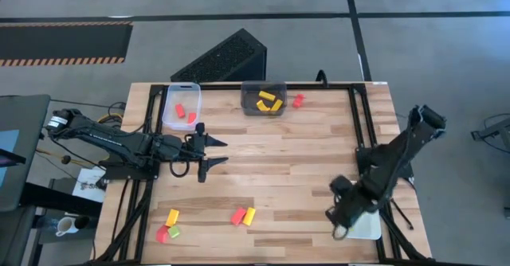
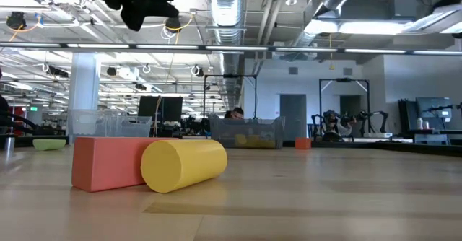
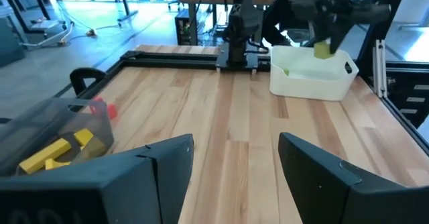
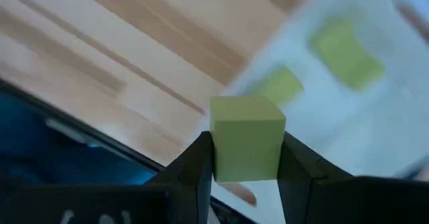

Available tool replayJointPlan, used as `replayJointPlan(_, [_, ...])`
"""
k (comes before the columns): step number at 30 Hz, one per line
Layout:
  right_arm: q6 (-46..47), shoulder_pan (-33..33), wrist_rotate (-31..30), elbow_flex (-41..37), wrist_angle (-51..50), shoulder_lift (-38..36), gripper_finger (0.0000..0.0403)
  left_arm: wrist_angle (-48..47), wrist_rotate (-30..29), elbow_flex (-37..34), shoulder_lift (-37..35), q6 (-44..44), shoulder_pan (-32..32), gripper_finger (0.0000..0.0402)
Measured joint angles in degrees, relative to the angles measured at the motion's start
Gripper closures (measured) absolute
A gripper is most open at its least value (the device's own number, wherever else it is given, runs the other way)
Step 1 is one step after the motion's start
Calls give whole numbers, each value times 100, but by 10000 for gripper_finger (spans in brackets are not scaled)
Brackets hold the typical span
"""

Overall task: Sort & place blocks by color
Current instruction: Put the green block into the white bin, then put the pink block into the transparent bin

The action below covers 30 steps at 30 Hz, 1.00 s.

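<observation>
My right gripper is shut on a light green block, hanging over the near-right white tray; two more green blocks lie in that tray. My left gripper hovers open above the table's left middle, touching nothing. The clear tray holds red blocks, and the dark grey tray holds yellow ones. A red block lies on the table beside the dark tray. Near the front edge lie a red block, a yellow cylinder and three more blocks. My right gripper pinches the light green block between its two fingers, one finger on each opposite side face. The fingers come down at it from above. The block is lifted clear over the white tray, its top face level.
A black frame rail runs round the tabletop. Bare wood lies in the middle of the table between the two arms. A dark slanted box stands beyond the far edge.
</observation>
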State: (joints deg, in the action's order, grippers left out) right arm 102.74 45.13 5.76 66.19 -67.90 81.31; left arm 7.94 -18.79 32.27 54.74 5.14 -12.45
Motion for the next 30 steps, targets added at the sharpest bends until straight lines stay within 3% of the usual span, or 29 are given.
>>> replayJointPlan(6, [1080,604,263,2,-114,257,274,106,2,0,0,-38,146,198])
replayJointPlan(13, [1277,768,329,6,-832,539,260,217,123,0,0,3,341,198])
replayJointPlan(17, [1066,708,428,-2,-1193,683,227,208,198,0,0,55,414,198])
replayJointPlan(27, [216,454,437,11,-1029,541,117,207,201,0,0,108,560,198])
replayJointPlan(30, [32,467,-260,176,-997,316,108,71,202,0,0,227,568,198])
